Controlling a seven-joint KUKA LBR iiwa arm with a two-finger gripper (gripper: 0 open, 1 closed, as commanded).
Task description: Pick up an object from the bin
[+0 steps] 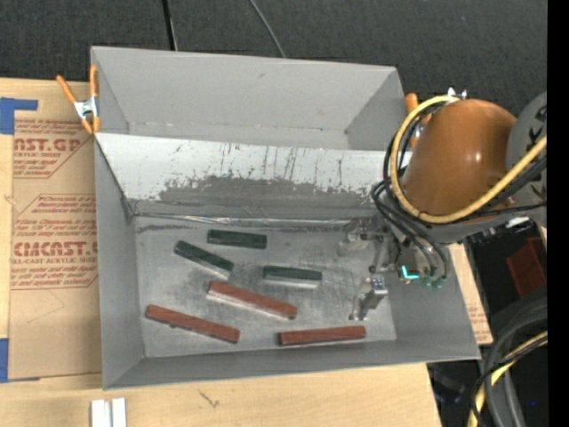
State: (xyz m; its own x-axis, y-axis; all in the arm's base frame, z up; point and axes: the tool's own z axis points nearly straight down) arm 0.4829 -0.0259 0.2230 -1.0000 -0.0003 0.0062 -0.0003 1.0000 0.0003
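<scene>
- Down-left of the middle red-brown bar (252, 299): long red-brown bar (192, 323).
- Up-left of it: slanted green bar (203, 256).
- Straight above it: level green bar (236, 237).
- Just up-right of it: third green bar (292, 276).
- Down-right of it: front red-brown bar (322, 334), the one nearest the arm.
- Farther right of it: end effector (366, 302), just above the front bar's right end; can't tell whether it's spread or pressed together.

— What is this room, a workshop?
— A robotics lab, I'd say. Look: a robot arm (458, 158) under an orange cover, yellow and black cables (399, 149) looped round it, over a scuffed grey metal bin (116, 265) of red-brown bars (192, 323) and green bars (236, 237).
— And the floor (356, 16)?
— Dark, carpet perhaps; hard to tell from here.
</scene>
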